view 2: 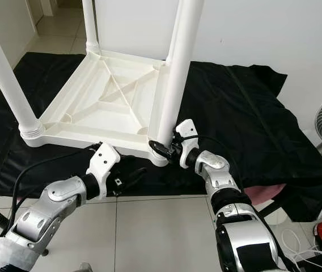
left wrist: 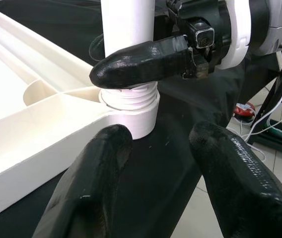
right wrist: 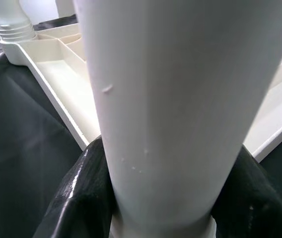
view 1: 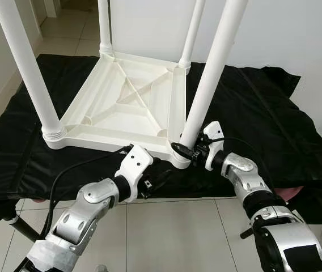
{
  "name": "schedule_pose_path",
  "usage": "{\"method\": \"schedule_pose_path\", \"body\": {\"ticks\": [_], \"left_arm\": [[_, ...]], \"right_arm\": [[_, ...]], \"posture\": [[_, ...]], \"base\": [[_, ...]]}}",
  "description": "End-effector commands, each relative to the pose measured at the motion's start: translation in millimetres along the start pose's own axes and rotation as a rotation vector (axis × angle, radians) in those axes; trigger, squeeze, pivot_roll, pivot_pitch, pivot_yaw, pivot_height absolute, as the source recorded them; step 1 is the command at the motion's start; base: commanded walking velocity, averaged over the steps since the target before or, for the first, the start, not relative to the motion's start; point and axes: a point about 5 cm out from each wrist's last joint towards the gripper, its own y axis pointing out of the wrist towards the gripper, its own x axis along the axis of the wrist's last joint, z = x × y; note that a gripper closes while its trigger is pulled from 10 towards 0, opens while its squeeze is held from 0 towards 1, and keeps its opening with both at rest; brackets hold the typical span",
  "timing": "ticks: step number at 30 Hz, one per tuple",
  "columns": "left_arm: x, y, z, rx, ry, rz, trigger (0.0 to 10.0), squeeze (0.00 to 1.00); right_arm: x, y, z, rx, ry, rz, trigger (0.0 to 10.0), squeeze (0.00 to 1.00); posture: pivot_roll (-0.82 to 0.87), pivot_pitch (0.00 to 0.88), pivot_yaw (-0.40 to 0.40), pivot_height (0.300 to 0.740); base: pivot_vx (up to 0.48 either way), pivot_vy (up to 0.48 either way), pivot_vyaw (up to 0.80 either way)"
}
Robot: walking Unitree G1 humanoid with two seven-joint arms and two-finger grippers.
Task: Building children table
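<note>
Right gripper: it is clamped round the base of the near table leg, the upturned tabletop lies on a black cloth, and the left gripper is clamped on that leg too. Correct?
Not quite. The left gripper is open and holds nothing; the left wrist view shows its fingers spread short of the leg. The right gripper does clamp the leg's base, and the upturned tabletop lies on the black cloth.

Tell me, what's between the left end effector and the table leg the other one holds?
Just bare black cloth, seen in the left wrist view, before the open left end effector and the white plastic table leg.
</note>
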Motion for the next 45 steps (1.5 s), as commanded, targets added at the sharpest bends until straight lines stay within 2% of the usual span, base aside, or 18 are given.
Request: {"method": "schedule_pose_path", "body": {"ticks": [1,7,9,10,12,17,18,19,22,24,29,30,35,36,38,39,43,45], "left_arm": [[0.6,-0.4,-5.4,-0.053,-0.007,-0.005,10.0,0.00],[0.0,-0.4,-7.1,-0.054,-0.012,-0.004,10.0,0.00],[-1.9,-0.7,-6.2,-0.044,-0.008,0.004,10.0,0.00],[-1.9,-0.7,-6.2,-0.044,-0.008,0.004,10.0,0.00],[-2.3,-0.2,-6.3,-0.043,-0.010,0.004,10.0,0.00],[-2.3,0.2,-6.9,-0.045,-0.011,0.004,10.0,0.00],[-2.4,0.5,-7.3,-0.046,-0.012,0.003,10.0,0.00],[-2.4,0.5,-7.3,-0.046,-0.012,0.003,10.0,0.00],[-3.5,1.8,-7.5,-0.045,-0.015,0.002,10.0,0.00],[-3.8,2.6,-7.7,-0.044,-0.017,0.002,10.0,0.00],[-3.7,3.0,-7.7,-0.043,-0.017,0.000,10.0,0.00],[-3.8,3.0,-7.3,-0.042,-0.017,0.000,10.0,0.00],[-4.3,2.5,-6.5,-0.040,-0.017,0.001,10.0,0.00],[-4.3,2.4,-6.5,-0.041,-0.016,0.002,10.0,0.00],[-4.3,2.5,-6.4,-0.042,-0.015,0.002,10.0,0.00],[-4.1,2.6,-6.4,-0.044,-0.013,0.003,10.0,0.00],[-2.8,2.5,-5.5,-0.045,-0.008,0.001,10.0,0.00],[-3.1,2.6,-5.3,-0.045,-0.012,0.000,10.0,0.00]], "right_arm": [[-10.5,-4.7,1.6,-0.014,0.036,0.032,10.0,0.00],[-12.3,-3.2,3.3,-0.075,0.032,0.027,10.0,0.00],[-16.5,-1.9,13.2,-0.171,0.039,-0.002,10.0,0.00],[-16.5,-1.9,13.2,-0.171,0.039,-0.002,10.0,0.00],[-16.5,-0.9,20.8,-0.248,0.036,-0.031,10.0,0.00],[-15.5,0.1,23.4,-0.296,0.039,-0.038,10.0,0.00],[-14.4,0.5,25.1,-0.355,0.056,-0.046,10.0,0.00],[-14.4,0.5,25.1,-0.355,0.056,-0.046,10.0,0.00],[-16.3,-2.0,29.1,-0.586,0.066,-0.029,10.0,0.00],[-19.5,-2.1,33.2,-0.676,0.074,-0.009,10.0,0.00],[-19.3,1.9,42.1,-0.742,0.106,0.000,10.0,0.00],[-14.9,6.5,49.6,-0.766,0.130,-0.012,10.0,0.00],[-7.8,11.2,54.8,-0.732,0.137,-0.047,10.0,0.00],[-6.7,11.0,54.4,-0.720,0.130,-0.052,10.0,0.58],[-5.5,10.7,54.8,-0.720,0.126,-0.051,10.0,0.58],[-3.3,10.0,54.1,-0.706,0.130,-0.067,10.0,1.00],[5.3,3.2,47.5,-0.692,0.095,-0.097,10.0,1.00],[2.8,-1.2,42.0,-0.682,0.091,-0.070,10.0,1.00]], "posture": [[0.08,0.000,-0.091,0.740],[0.08,0.000,-0.092,0.740],[0.07,0.000,-0.085,0.740],[0.07,0.000,-0.085,0.740],[0.06,0.000,-0.082,0.740],[0.06,0.000,-0.081,0.740],[0.06,0.001,-0.079,0.740],[0.06,0.001,-0.079,0.740],[0.05,0.004,-0.076,0.740],[0.05,0.003,-0.078,0.740],[0.06,0.000,-0.080,0.740],[0.06,0.000,-0.080,0.740],[0.06,0.000,-0.076,0.740],[0.06,0.000,-0.076,0.740],[0.06,0.000,-0.076,0.740],[0.06,0.000,-0.079,0.740],[0.06,0.000,-0.080,0.740],[0.06,0.000,-0.080,0.740]], "base": [[0.000,0.000,0.00],[0.000,0.000,0.00],[0.000,0.000,0.00],[0.000,0.000,0.00],[0.000,0.000,0.00],[0.000,0.000,0.00],[0.000,0.000,0.00],[0.000,0.000,0.00],[0.000,0.000,0.00],[0.000,0.000,0.00],[0.000,0.000,0.00],[0.000,0.000,0.00],[0.000,0.000,0.00],[0.000,0.000,0.00],[0.000,0.000,0.00],[0.000,0.000,0.00],[0.000,0.000,0.00],[0.000,0.000,0.00]]}}
